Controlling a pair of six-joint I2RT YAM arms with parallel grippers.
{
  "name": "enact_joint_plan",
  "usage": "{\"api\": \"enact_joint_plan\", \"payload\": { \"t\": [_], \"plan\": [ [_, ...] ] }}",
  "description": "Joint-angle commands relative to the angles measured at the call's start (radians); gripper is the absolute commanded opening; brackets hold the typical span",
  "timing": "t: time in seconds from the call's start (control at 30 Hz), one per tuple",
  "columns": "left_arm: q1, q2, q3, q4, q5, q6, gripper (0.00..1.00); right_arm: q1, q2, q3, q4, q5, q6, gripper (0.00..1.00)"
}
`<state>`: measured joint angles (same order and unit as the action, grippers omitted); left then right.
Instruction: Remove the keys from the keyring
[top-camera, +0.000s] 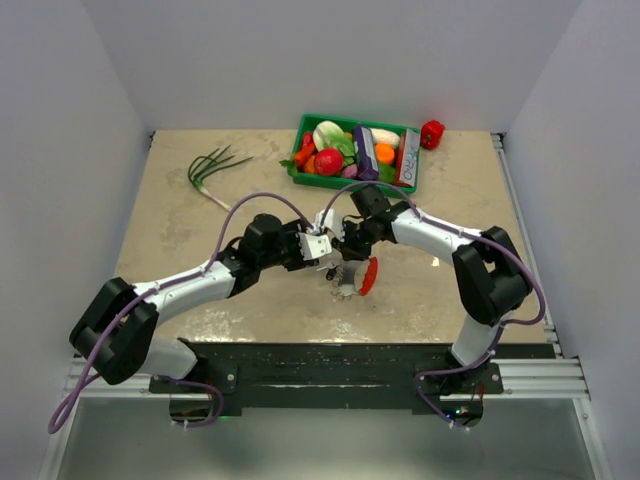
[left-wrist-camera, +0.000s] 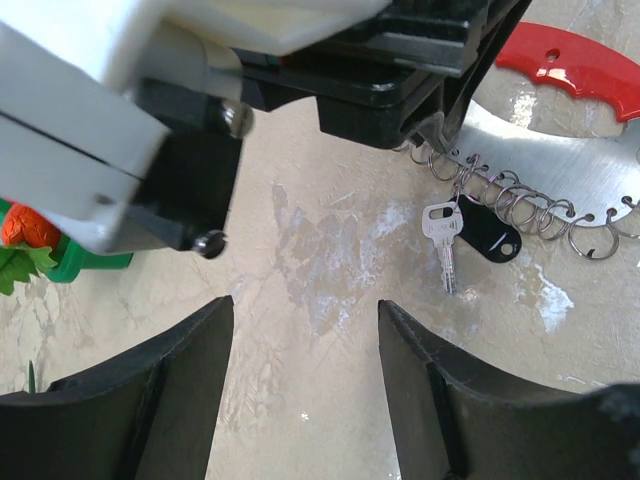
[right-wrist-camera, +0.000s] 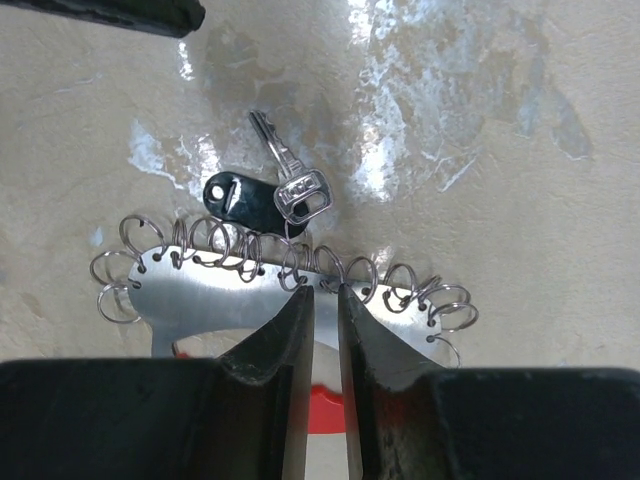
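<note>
**Right gripper (right-wrist-camera: 320, 295) hovers over the metal plate (right-wrist-camera: 200, 300)**

The right gripper is above the edge of the curved metal plate, which has a row of little rings. The silver key and a black tag are joined to one keyring (right-wrist-camera: 292, 258) on that edge. The left gripper (left-wrist-camera: 305, 320) is spread apart, holding nothing.

No legible txt; key (right-wrist-camera: 302, 193) stamp blurred
</note>
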<state>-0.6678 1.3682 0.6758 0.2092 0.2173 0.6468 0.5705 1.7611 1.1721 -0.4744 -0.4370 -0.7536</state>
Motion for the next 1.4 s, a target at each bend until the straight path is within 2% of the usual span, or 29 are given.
{"api": "enact_joint_plan", "payload": {
  "t": [0.0,0.4,1.03,1.23,1.27,1.37],
  "plan": [
    [0.008,-0.018,0.01,0.05,0.019,-0.013,0.64,0.005,0.012,-0.003,-0.027,-0.022,-0.032,0.19],
    [0.01,-0.004,0.01,0.064,0.024,-0.022,0.65,0.011,0.047,-0.017,-0.021,-0.057,-0.043,0.21],
    [0.01,-0.006,0.007,0.058,0.03,-0.022,0.65,0.04,0.077,-0.035,0.085,0.021,0.016,0.22],
    [0.008,-0.008,0.002,0.056,0.028,-0.019,0.66,0.043,0.083,-0.031,0.08,0.018,0.016,0.09],
    [0.01,-0.008,0.002,0.056,0.03,-0.019,0.66,0.043,0.084,-0.032,0.079,0.017,0.011,0.02],
    [0.011,-0.009,0.002,0.058,0.03,-0.021,0.66,0.045,0.071,-0.038,0.066,-0.002,-0.004,0.0]
  ]
}}
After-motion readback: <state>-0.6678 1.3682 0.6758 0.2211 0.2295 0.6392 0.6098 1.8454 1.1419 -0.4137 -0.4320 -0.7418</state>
